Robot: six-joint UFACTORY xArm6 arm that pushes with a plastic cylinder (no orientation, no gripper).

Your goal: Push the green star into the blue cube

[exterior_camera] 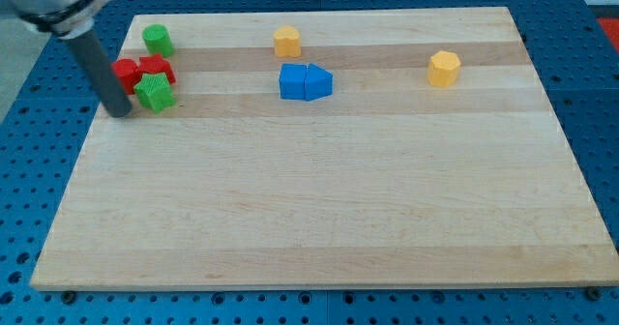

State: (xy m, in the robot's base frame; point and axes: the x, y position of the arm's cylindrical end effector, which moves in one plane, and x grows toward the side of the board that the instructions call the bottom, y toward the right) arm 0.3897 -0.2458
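Observation:
The green star (155,93) lies near the board's left edge, touching the red blocks (141,72) just above it. My tip (120,111) stands just left of the green star, a small gap apart. The blue cube (293,81) lies right of the star near the upper middle, with a blue wedge-shaped block (319,81) pressed against its right side.
A green cylinder-like block (158,40) lies above the red blocks at the upper left. A yellow block (286,42) lies above the blue cube. Another yellow block (444,69) lies at the upper right. The wooden board (309,209) sits on a blue perforated table.

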